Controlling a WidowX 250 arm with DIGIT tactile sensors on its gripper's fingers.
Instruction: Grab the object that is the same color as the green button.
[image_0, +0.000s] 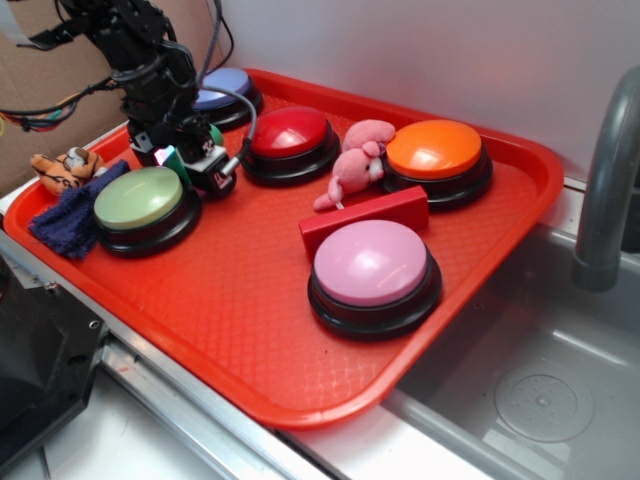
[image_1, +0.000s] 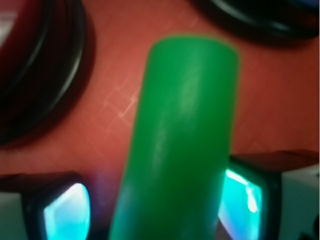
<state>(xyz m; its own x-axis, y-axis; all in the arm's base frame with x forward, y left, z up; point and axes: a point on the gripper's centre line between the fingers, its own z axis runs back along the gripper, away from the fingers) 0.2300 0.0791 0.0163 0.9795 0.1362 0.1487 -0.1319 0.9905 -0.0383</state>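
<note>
End effector (image_1: 165, 210) open around the green cylinder (image_1: 180, 140) — fingers (image_1: 67, 212) flank it either side; cylinder just behind the green button (image_0: 139, 198), between it and the red button (image_0: 289, 132), over the red tray (image_0: 240, 300)

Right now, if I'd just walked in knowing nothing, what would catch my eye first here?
Probably the bright red tray dotted with big dome buttons: pink nearest, orange at the back right, red behind the middle, and the green button on the left. Next, the black robot arm at the back left, its gripper low beside the green button. In the wrist view a green cylinder fills the frame between the jaws.
</note>
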